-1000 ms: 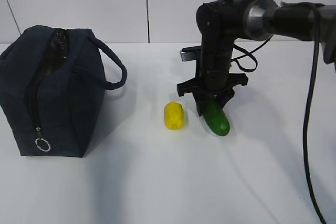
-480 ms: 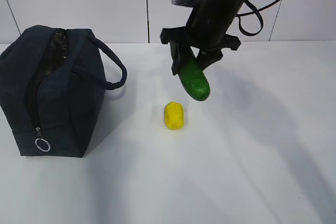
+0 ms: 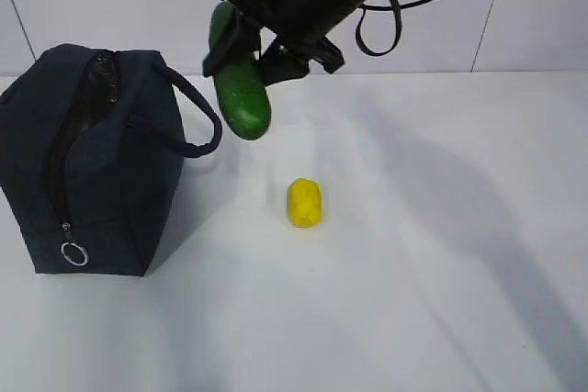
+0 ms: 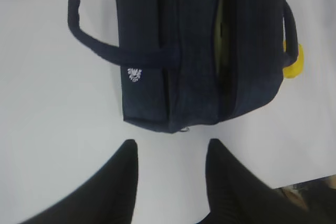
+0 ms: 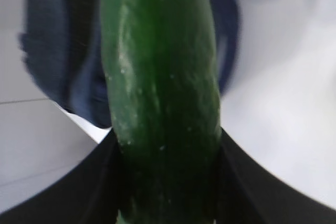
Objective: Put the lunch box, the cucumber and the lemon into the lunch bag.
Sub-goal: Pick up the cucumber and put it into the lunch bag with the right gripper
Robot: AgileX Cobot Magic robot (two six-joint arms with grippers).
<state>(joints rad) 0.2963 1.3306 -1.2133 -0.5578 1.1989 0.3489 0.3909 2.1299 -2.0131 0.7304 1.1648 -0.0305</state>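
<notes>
The white worktop (image 3: 441, 254) spreads across the exterior view, with pale wall panels behind it.

The dark navy fabric lunch bag (image 3: 87, 167), boxy with padded loop handles, stands on the left side of the worktop. Its zipper runs down the near end to a silver ring pull (image 3: 74, 253), and the top is unzipped into a dark slot. In the left wrist view the bag (image 4: 194, 51) is seen from above, with a small white logo (image 4: 135, 74) on one side panel and something pale green showing inside the open slot.

The right arm reaches in from the upper right of the exterior view, slanting across the middle toward the bag. Its black right gripper (image 3: 246, 43) is clamped on the dark green, smooth, elongated cucumber (image 3: 238, 80), which hangs in the air with its rounded free end pointing down, just beside the bag's right-hand handle and above the worktop. The right wrist view shows the cucumber (image 5: 160, 87) filling the frame between the two black fingers, with the blurred navy bag behind it.

The left gripper (image 4: 170, 182) hovers above the bag's end, its two black fingers apart with nothing between them.

The small bright yellow ridged lemon (image 3: 305, 202) lies on the worktop, right of the bag and apart from it.
</notes>
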